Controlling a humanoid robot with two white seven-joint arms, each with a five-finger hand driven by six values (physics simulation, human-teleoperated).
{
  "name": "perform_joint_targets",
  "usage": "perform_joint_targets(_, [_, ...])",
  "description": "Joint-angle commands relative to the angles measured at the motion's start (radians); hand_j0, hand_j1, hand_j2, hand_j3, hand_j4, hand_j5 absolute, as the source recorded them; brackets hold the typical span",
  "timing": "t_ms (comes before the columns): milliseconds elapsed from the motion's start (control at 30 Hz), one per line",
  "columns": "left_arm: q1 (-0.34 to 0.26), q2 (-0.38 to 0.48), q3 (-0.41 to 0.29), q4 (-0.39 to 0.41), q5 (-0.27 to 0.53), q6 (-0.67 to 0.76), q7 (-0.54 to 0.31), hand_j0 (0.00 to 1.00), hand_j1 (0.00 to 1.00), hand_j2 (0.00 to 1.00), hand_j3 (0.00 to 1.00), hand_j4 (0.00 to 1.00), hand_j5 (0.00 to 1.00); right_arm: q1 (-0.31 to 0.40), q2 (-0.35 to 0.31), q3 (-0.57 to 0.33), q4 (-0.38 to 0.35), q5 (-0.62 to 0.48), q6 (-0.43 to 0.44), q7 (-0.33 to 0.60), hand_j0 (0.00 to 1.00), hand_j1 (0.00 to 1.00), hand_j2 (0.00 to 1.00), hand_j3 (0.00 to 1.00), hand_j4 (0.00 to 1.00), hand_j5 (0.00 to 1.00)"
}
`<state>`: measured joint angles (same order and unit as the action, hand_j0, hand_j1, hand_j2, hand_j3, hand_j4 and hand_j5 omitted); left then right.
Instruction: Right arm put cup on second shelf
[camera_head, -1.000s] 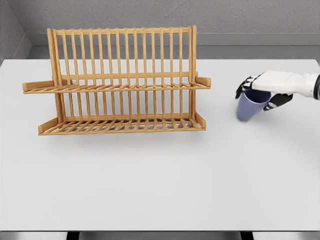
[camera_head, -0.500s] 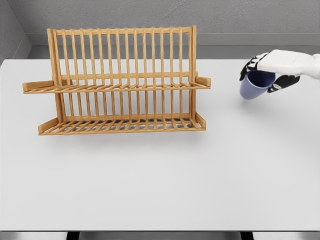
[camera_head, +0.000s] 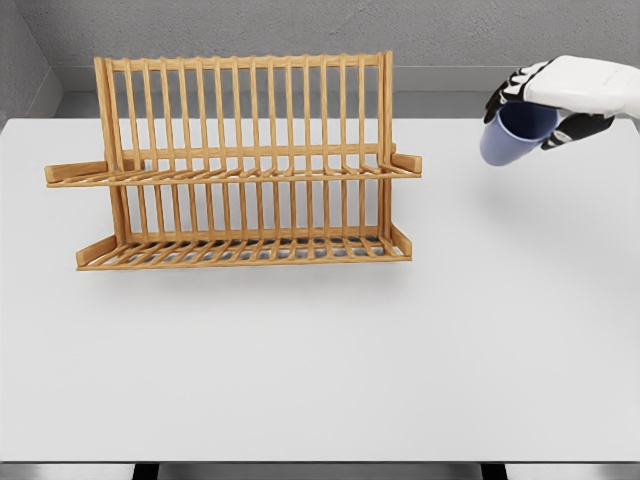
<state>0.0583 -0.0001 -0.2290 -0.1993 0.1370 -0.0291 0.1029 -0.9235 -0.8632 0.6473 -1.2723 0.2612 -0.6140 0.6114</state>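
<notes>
Head view of a white table (camera_head: 320, 360) carrying a two-tier wooden dish rack (camera_head: 240, 165), with the right hand (camera_head: 555, 95) at the upper right of the frame. Rack: it stands upright on the left half of the table, its tall slatted back rising behind two slatted shelves; the lower shelf (camera_head: 245, 250) rests close to the table surface, and the second shelf (camera_head: 235, 172) sits above it, roughly midway up the back, with short side arms projecting at both ends. Both shelves carry nothing. Hand and object: the right arm enters from the right edge of the frame, white-shelled with dark fingers (camera_head: 505, 92); these fingers are curled around the rim of a blue cup (camera_head: 512, 136), gripping it from above. The cup is clear of the table, tilted, with its open mouth turned up toward the hand and its base pointing down and to the left. It hangs to the right of the rack, apart from it and slightly higher than the second shelf, near the far edge of the table. A faint shadow lies on the table below the cup. Background: a grey wall runs behind the table. The left arm does not appear.
</notes>
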Motion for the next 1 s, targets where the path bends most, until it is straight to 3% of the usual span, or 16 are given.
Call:
perform_joint_targets(0, [0.000, 0.000, 0.000, 0.000, -0.001, 0.000, 0.000, 1.00, 1.00, 1.00, 1.00, 1.00, 1.00, 0.000, 0.001, -0.012, -0.022, -0.007, 0.003, -0.001, 0.67, 0.67, 0.67, 0.67, 0.67, 0.67])
perform_joint_targets(600, [-0.002, 0.000, 0.000, 0.000, -0.001, 0.000, 0.000, 1.00, 1.00, 1.00, 1.00, 1.00, 1.00, -0.034, 0.006, -0.018, -0.237, -0.007, 0.003, -0.001, 0.67, 0.67, 0.67, 0.67, 0.67, 0.67])
perform_joint_targets(967, [0.000, 0.000, 0.000, 0.000, -0.001, 0.000, 0.000, 1.00, 1.00, 1.00, 1.00, 1.00, 1.00, -0.043, 0.026, -0.018, -0.329, -0.007, 0.003, -0.001, 0.67, 0.67, 0.67, 0.67, 0.67, 0.67])
